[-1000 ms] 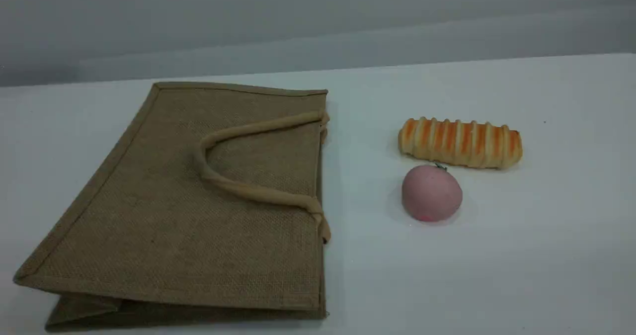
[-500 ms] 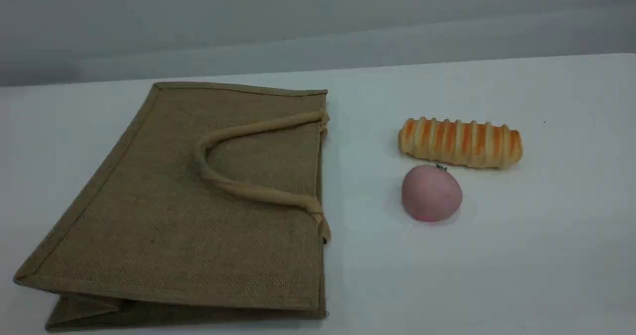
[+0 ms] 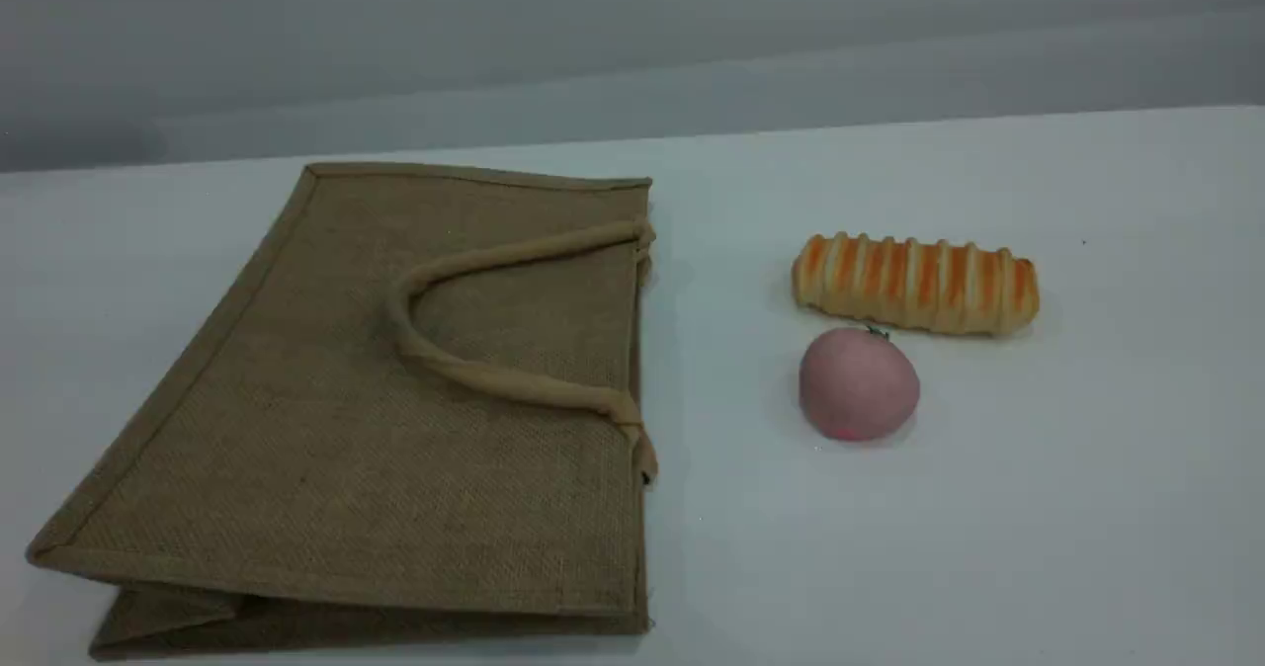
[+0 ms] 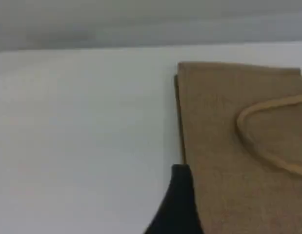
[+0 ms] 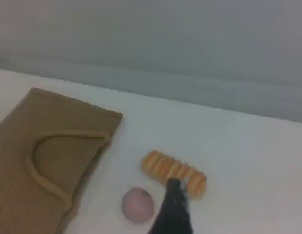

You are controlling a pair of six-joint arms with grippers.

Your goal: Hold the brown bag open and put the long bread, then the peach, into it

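**Bag flat, food untouched, both grippers spread and empty**

Ahead of the left gripper (image 4: 176,204), a little to its right, the brown bag (image 3: 395,399) lies flat on the white table (image 3: 1038,508), mouth edge turned toward the food. Only one dark fingertip (image 4: 179,195) shows at the bottom of the left wrist view, hanging over the bag's near bound edge; contact cannot be judged. Its jaws stand spread wide and hold nothing. One beige loop handle (image 3: 474,374) rests folded back on the bag's upper face.

Beyond the right gripper (image 5: 174,214), the long bread (image 3: 915,284) lies crosswise on the table, and the gripper's single visible fingertip (image 5: 175,192) overlaps the loaf's near edge in the right wrist view; whether it is above or touching cannot be told. These jaws are also spread wide, gripping nothing. The peach (image 3: 858,384) sits just left of that fingertip, nearer than the bread and almost touching it, its tiny dark stem toward the loaf. The bag lies farther to this gripper's left, well apart from both foods.

Neither arm appears in the scene view.
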